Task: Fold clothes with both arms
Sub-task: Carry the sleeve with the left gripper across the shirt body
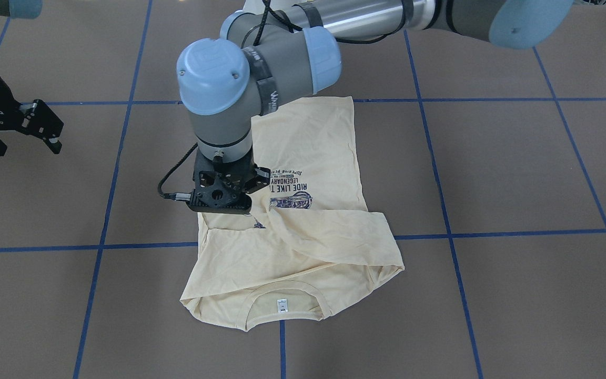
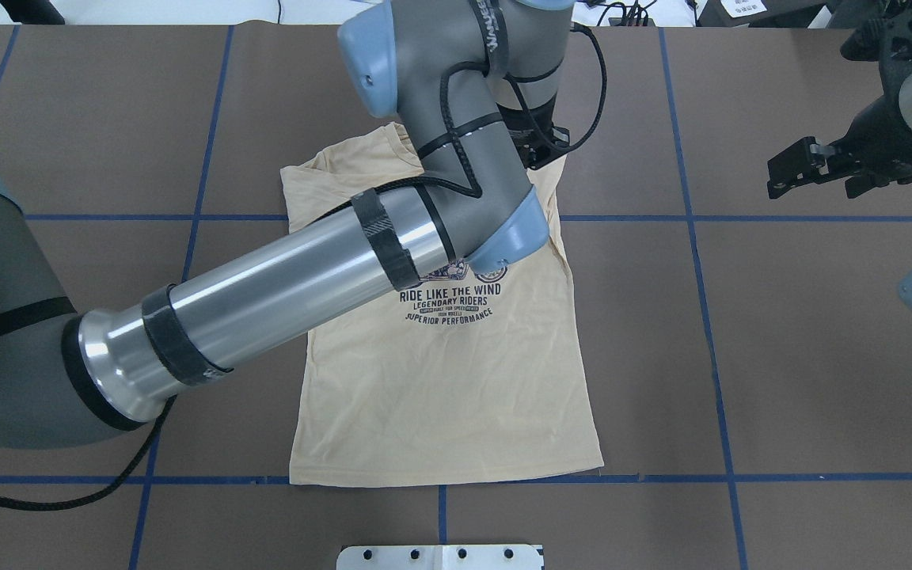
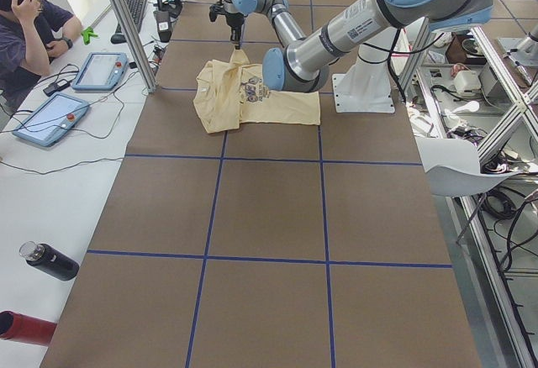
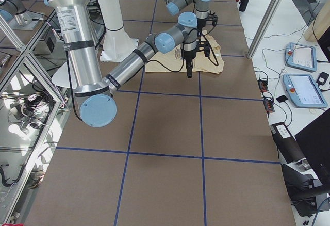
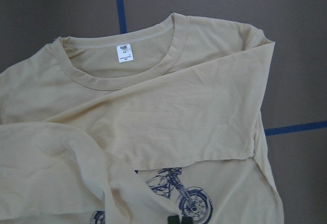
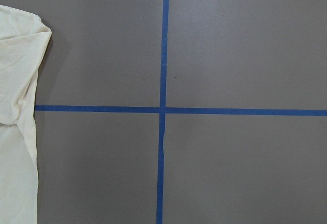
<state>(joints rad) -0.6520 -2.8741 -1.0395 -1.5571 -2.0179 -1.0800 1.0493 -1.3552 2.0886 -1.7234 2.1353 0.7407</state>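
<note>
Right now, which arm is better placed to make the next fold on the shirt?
Left, probably. The left gripper hangs over the shirt beside its motorcycle print; the right gripper sits open off the cloth, over the table.

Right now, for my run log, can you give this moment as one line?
task: fold cream shirt | left gripper: shut at motorcycle print | right gripper: open, off shirt | sleeve: folded across chest
</note>
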